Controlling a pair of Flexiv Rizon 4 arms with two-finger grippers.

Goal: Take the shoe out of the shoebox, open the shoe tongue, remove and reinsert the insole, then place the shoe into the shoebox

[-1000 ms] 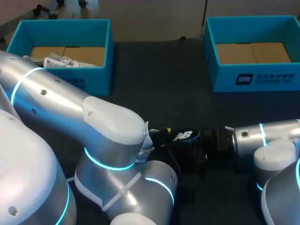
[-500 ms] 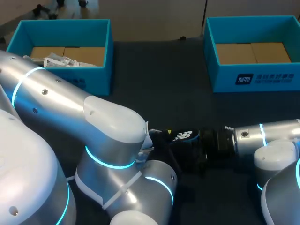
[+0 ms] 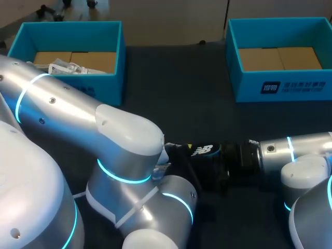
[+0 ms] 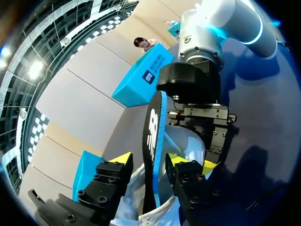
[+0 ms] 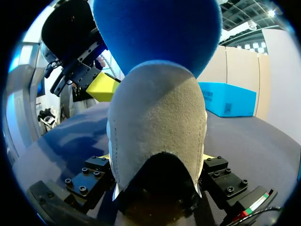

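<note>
A grey and white shoe [image 5: 157, 117] stands heel-first between the fingers of my right gripper [image 5: 155, 160], which is shut on its sides. A blue-backed black insole [image 4: 154, 127] rises edge-on out of the shoe [image 4: 190, 141]. My left gripper [image 4: 150, 162] straddles the insole with its yellow tips on either side. One tip is close to the insole, and a gap shows at the other, so it is open. In the head view my left arm hides most of the shoe, and only the insole [image 3: 202, 151] and the right gripper [image 3: 222, 165] show.
One blue shoebox [image 3: 67, 25] stands at the back left with white packing [image 3: 65, 67] inside. A second blue shoebox [image 3: 290, 85] stands at the back right. Dark table [image 3: 176, 93] lies between them.
My left arm's elbow has edged slightly right and up. The insole, the shoe and the right arm have stayed where they were.
</note>
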